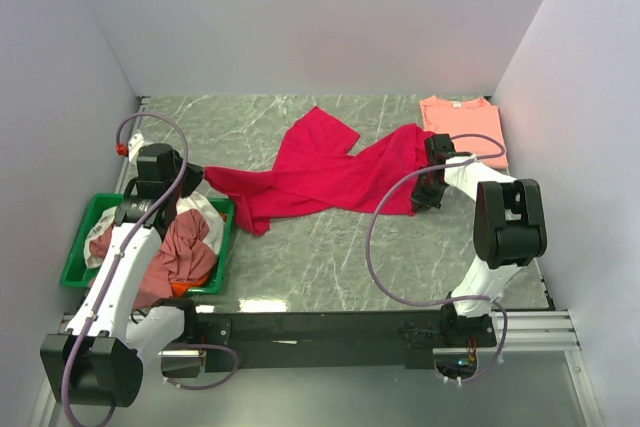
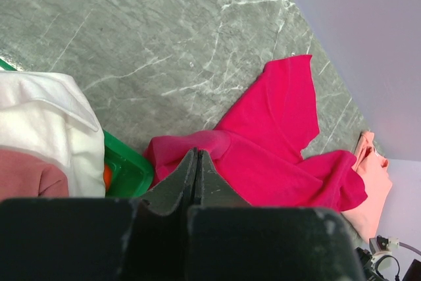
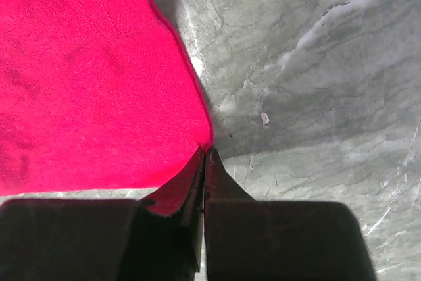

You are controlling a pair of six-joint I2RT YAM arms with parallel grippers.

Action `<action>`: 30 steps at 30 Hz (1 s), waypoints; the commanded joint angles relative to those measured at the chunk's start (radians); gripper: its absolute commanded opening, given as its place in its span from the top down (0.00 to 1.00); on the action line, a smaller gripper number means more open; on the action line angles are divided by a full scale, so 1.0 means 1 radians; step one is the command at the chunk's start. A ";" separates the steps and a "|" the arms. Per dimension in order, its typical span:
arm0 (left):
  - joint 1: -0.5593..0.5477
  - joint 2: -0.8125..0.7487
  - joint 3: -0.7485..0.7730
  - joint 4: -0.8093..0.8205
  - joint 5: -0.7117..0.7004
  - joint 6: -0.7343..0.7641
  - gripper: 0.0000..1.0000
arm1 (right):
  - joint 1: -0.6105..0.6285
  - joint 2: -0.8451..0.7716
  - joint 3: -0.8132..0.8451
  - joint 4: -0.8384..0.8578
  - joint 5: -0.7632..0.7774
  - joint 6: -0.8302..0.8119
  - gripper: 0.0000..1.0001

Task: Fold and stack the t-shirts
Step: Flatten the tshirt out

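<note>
The crimson-red t-shirt (image 1: 320,172) lies crumpled and stretched across the middle of the table; it also shows in the left wrist view (image 2: 276,143) and the right wrist view (image 3: 85,77). My left gripper (image 1: 198,179) is shut at the shirt's left end, its tips (image 2: 196,153) on a rolled fold of the cloth. My right gripper (image 1: 424,199) is shut on the shirt's right corner (image 3: 205,151). A salmon-pink t-shirt (image 1: 462,125) lies folded flat at the back right. Dusty rose (image 1: 185,247), white (image 1: 205,212) and orange tees are heaped in the tray.
A green plastic tray (image 1: 78,242) stands at the left by the left arm. White walls close in the table at the back and both sides. Bare marble (image 1: 330,257) shows in front of the red shirt.
</note>
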 commanded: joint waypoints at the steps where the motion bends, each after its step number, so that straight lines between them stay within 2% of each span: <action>1: 0.003 -0.024 -0.002 0.021 -0.012 0.000 1.00 | -0.001 0.028 -0.022 0.016 0.003 0.005 1.00; 6: 0.005 -0.015 0.018 0.035 -0.009 0.000 0.99 | 0.001 -0.054 0.036 -0.056 -0.037 0.021 1.00; 13: 0.005 0.065 0.128 0.086 0.032 0.000 0.99 | -0.002 -0.197 0.289 -0.231 -0.008 0.030 1.00; 17: 0.005 0.126 0.240 0.121 0.052 0.009 0.99 | -0.011 -0.206 0.540 -0.325 0.013 0.025 1.00; 21: 0.005 0.186 0.433 0.129 0.047 0.029 0.99 | -0.019 -0.182 0.795 -0.433 0.041 0.016 1.00; 25: 0.006 0.220 0.608 0.138 0.037 0.038 0.99 | -0.022 -0.145 1.155 -0.532 0.101 -0.001 1.00; 28: 0.008 0.204 0.711 0.158 0.006 0.040 0.99 | -0.025 -0.145 1.342 -0.564 0.150 -0.012 1.00; 30: 0.008 0.172 0.756 0.178 -0.021 0.044 0.99 | -0.027 -0.194 1.377 -0.523 0.177 -0.010 1.00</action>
